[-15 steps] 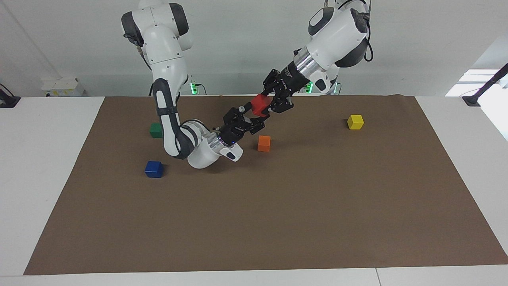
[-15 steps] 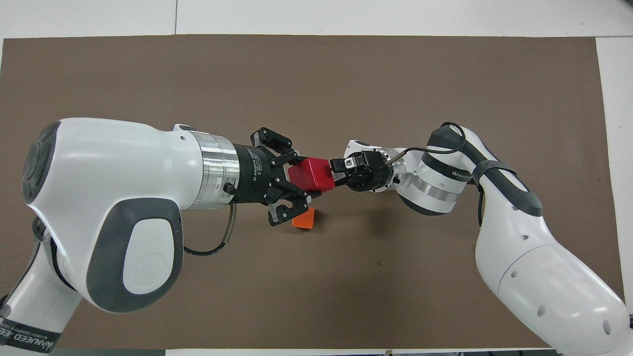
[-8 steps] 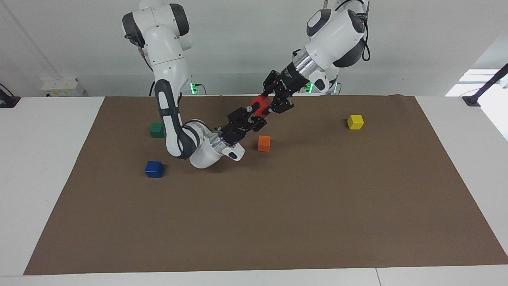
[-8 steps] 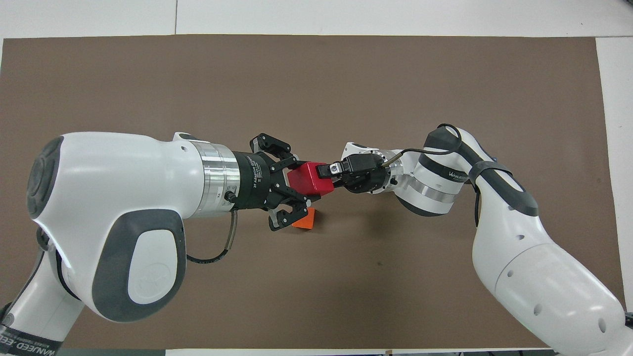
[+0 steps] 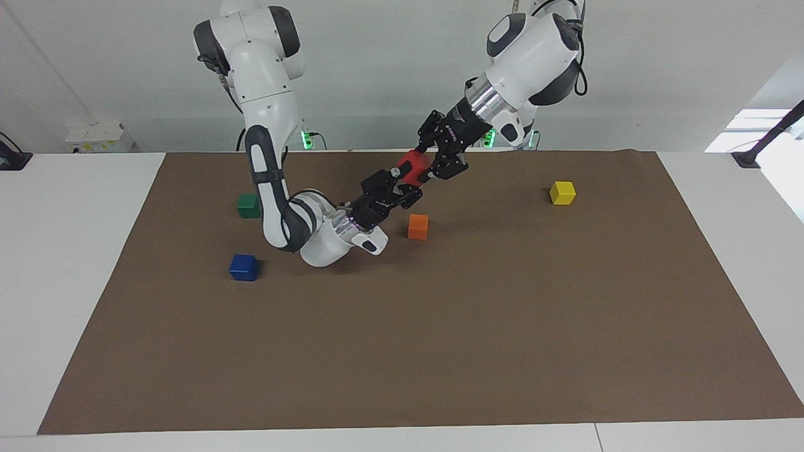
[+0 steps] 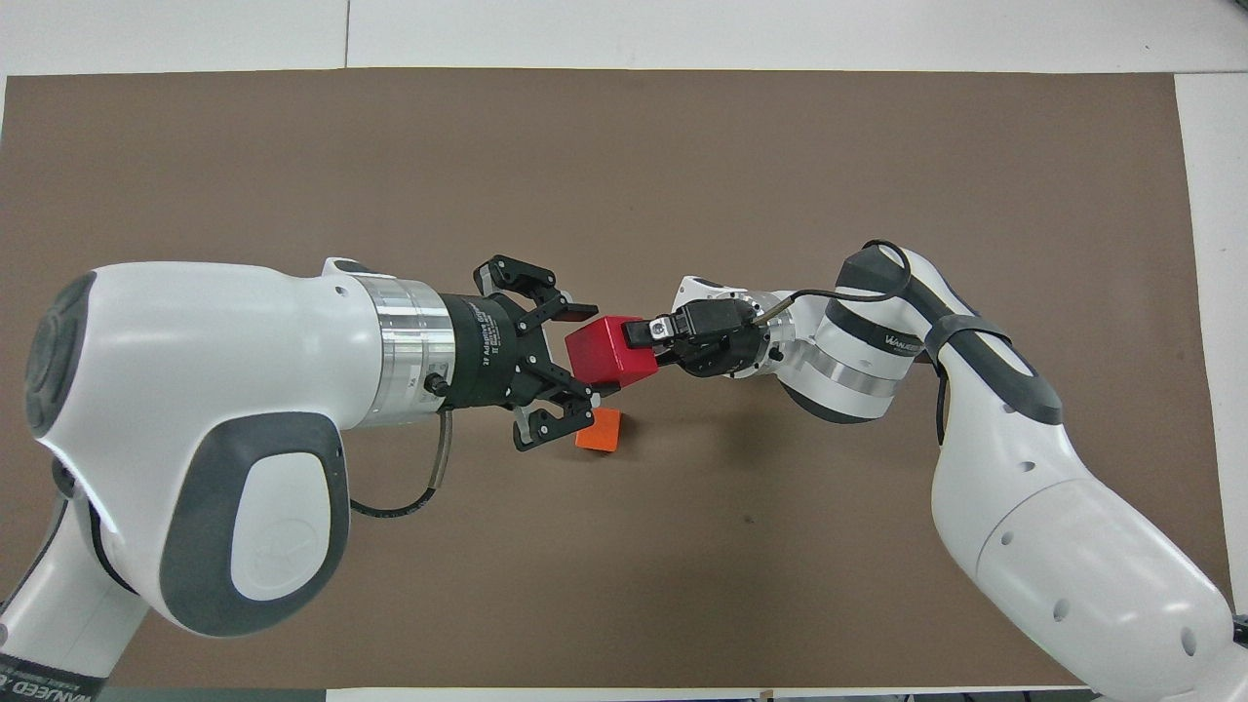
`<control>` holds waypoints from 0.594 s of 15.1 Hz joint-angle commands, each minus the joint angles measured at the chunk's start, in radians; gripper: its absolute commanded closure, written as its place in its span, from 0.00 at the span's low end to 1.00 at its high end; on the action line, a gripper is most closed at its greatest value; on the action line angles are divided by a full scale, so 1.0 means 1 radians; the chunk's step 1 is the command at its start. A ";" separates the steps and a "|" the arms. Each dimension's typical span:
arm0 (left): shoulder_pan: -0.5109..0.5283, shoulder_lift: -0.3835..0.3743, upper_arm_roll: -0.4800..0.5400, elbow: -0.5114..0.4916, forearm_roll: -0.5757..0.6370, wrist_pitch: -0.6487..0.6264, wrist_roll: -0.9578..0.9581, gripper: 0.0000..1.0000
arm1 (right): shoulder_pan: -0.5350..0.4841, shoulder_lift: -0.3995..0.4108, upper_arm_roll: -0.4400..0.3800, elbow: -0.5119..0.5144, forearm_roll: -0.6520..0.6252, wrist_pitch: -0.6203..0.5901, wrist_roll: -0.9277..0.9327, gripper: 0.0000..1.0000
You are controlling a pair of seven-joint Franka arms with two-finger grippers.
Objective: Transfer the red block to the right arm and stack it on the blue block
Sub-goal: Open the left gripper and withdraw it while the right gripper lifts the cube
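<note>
We find the red block in mid-air over the brown mat, above the orange block. The right gripper clamps it. The left gripper flanks the block with its fingers parted, clear of its faces. The blue block sits toward the right arm's end.

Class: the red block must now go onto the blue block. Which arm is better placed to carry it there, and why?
The right arm. Its end effector is shut on the red block, while the left end effector has opened. The blue block lies toward the right arm's end of the table.
</note>
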 commanded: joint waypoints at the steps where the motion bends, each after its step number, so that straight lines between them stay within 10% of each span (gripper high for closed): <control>1: 0.089 -0.051 0.010 -0.039 0.071 0.002 0.042 0.00 | -0.005 0.002 0.003 0.009 0.014 -0.008 -0.002 1.00; 9: 0.394 -0.034 0.009 -0.047 0.157 0.001 0.745 0.00 | -0.019 -0.101 -0.001 0.003 -0.032 0.170 0.042 1.00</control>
